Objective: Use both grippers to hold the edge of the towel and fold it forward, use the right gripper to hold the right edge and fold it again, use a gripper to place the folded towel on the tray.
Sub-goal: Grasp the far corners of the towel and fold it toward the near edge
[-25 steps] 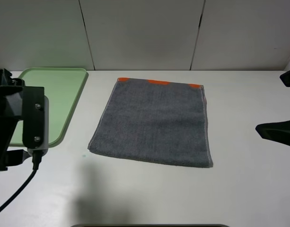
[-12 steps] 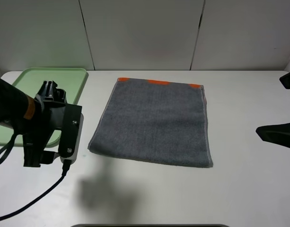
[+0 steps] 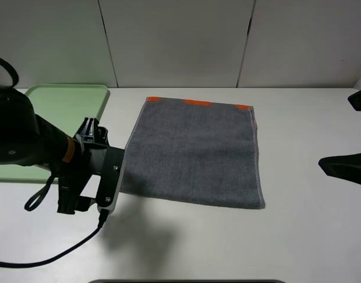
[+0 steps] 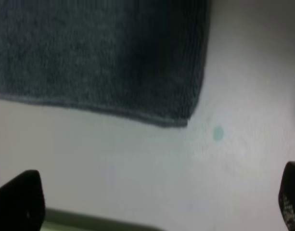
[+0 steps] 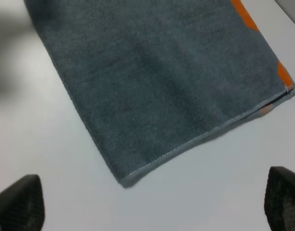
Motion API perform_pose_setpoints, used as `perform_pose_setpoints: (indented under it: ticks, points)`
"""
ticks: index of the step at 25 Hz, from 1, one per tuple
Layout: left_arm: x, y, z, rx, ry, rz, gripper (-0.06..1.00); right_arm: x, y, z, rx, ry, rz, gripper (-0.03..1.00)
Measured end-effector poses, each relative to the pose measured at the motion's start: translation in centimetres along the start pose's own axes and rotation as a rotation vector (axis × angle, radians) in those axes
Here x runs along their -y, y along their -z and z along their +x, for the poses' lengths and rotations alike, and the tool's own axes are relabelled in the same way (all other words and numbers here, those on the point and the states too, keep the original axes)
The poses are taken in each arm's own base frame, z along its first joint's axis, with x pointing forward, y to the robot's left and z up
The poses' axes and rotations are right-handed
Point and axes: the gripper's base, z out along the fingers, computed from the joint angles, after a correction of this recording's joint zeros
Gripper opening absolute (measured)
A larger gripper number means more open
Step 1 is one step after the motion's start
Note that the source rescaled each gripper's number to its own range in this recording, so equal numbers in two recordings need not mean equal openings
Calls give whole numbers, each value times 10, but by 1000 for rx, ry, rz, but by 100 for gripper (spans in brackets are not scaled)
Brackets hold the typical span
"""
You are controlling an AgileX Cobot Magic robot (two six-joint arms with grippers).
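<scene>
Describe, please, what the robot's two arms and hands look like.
The left arm is black and rounded, with an orange band, a pale plate on the left hand and a loose black cable. The right hand is all black, with plain tapered fingers; little of its arm shows.

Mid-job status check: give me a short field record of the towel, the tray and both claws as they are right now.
towel: dark grey terry cloth towel, lying flat, folded once, orange band at far edge
tray: light-green plastic tray, at far left, apart from the towel
left claw: open, over the white table by the towel's near-left corner, gripping nothing
right claw: open, out past the towel's right edge, gripping nothing
task stage: first fold done, second not yet begun
</scene>
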Motion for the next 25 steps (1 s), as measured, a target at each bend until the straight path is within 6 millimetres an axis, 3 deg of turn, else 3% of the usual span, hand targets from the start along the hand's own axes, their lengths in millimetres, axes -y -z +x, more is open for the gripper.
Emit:
perform_pose_setpoints:
  ticks: [10,19,25]
  points:
    - [7,-30,-6,18,-80,48,97,0,0,0,1,-1,-1,100]
    - [-16,-36,-18,39,-87,2,97,-1,0,-1,10,-20,-11,100]
    - [-16,-45,-20,38,-125,18,97,-3,0,1,-13,-38,-37,100]
